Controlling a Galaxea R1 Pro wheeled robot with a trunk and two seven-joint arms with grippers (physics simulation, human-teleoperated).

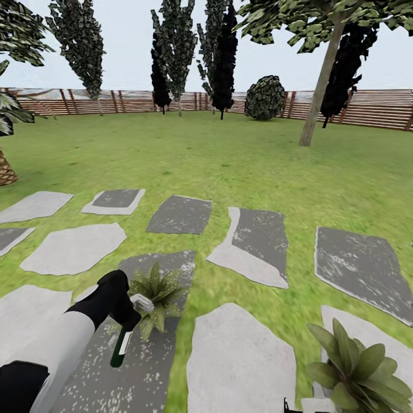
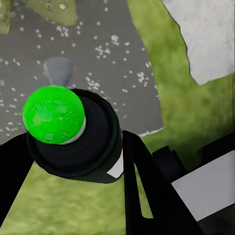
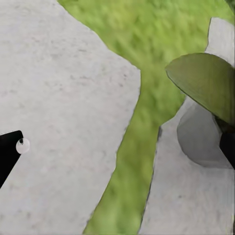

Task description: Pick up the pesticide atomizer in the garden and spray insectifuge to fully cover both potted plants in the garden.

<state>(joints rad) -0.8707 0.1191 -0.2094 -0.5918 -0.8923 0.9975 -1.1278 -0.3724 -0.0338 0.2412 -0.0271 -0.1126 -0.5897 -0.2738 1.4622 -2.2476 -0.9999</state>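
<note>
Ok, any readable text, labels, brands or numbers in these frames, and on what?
None can be read. The pesticide atomizer, held by the left gripper beside a potted plant, has a white strip on its bottle, too small to show any lettering. The stepping stones and fence bear no signs.

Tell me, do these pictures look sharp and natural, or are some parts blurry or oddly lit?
Head view: flat, even light, pale sky, hardly any shadows; the trees look blocky and the grass smeared. Left wrist view: the pesticide atomizer held in the left hand sits so close that its green top looks like a glowing ball. Right wrist view: soft and textureless, a leaf of a potted plant looming large.
</note>
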